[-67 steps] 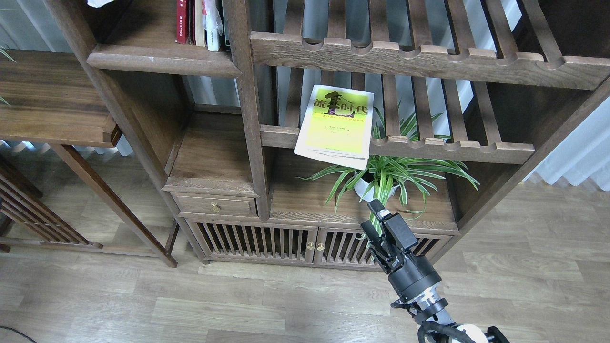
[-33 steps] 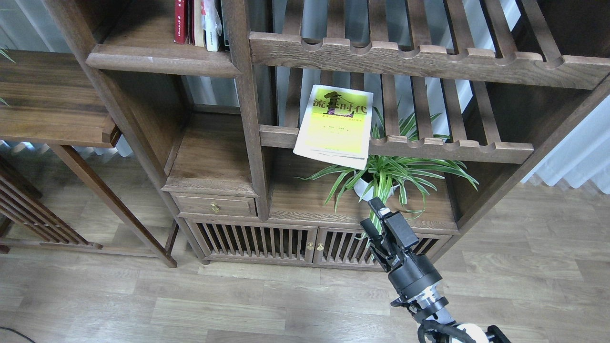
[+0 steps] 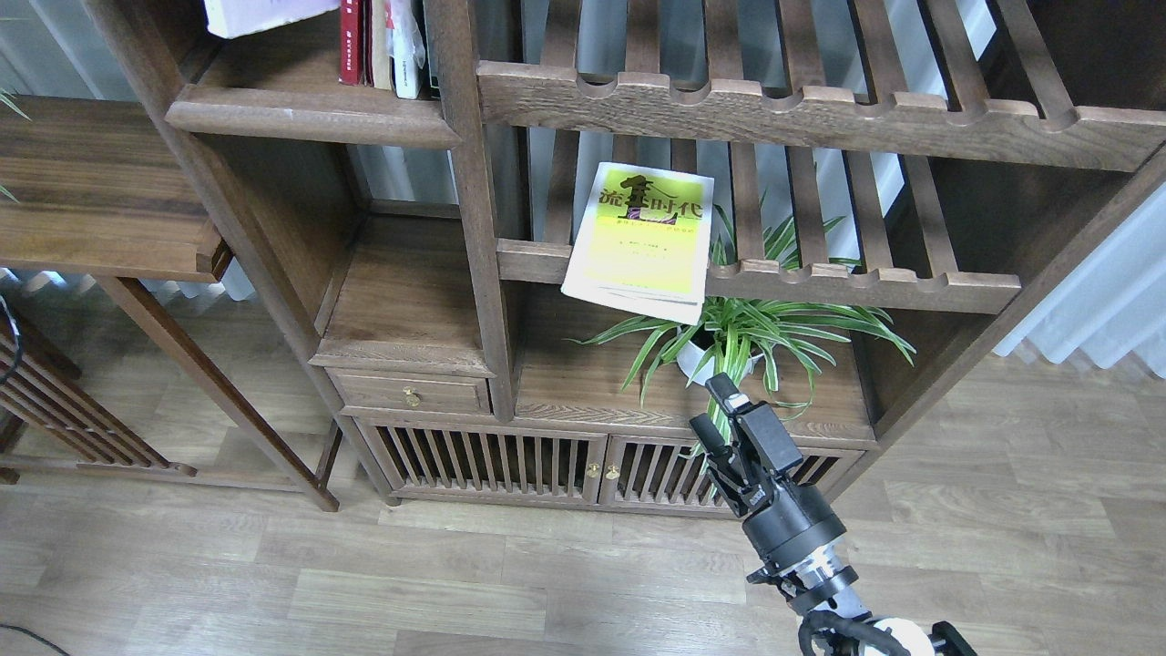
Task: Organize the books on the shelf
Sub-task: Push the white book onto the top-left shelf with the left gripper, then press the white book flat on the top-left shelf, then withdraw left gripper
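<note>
right gripper (image 3: 715, 412) fingers wide open, holding nothing (plant (image 3: 742, 333) behind); yellow-green book (image 3: 640, 239) lies on slatted rack (image 3: 820, 278); wood floor (image 3: 273, 583) below.

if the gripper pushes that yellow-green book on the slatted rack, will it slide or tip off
The yellow-green book overhangs the slatted rack's front rail, so a push toward the robot could tip it off. It looks like a paperback, so probably floppy if gripped by one edge.

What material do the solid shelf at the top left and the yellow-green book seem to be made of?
The solid shelf looks like dark-stained wood with a matte finish: grain lines run along its rounded front edge. The yellow-green book looks like a paperback with a slightly glossy paper cover: thin pale page edges show at its lower end.
</note>
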Action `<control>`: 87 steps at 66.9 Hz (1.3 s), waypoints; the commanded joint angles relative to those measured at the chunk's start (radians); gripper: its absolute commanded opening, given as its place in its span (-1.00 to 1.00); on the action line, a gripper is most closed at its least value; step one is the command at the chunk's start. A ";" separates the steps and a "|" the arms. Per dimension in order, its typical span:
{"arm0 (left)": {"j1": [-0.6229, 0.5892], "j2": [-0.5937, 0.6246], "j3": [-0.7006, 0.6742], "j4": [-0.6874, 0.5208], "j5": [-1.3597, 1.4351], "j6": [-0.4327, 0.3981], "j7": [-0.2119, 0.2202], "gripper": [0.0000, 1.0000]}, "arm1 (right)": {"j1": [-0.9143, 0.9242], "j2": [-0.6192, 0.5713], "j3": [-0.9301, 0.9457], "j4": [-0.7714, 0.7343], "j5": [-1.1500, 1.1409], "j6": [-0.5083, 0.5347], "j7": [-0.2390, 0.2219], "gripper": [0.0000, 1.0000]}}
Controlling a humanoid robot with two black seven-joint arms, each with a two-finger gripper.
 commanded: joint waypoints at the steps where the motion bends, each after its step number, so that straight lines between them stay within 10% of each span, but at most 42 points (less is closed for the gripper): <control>1: 0.012 -0.001 -0.002 -0.002 -0.013 0.000 -0.005 -0.89 | 0.000 0.000 0.000 0.008 0.009 0.000 0.000 0.97; 19: 0.018 -0.014 -0.002 0.011 -0.094 0.000 -0.060 -0.96 | 0.000 0.000 0.000 0.009 0.023 0.002 0.000 0.97; 35: 0.055 -0.056 0.003 0.013 -0.091 0.000 -0.258 -0.98 | 0.000 0.000 0.000 0.018 0.046 0.028 0.000 0.97; 87: 0.081 -0.127 -0.016 0.175 -0.127 0.000 -0.343 -0.95 | 0.008 0.000 0.005 0.086 0.240 0.040 0.000 0.97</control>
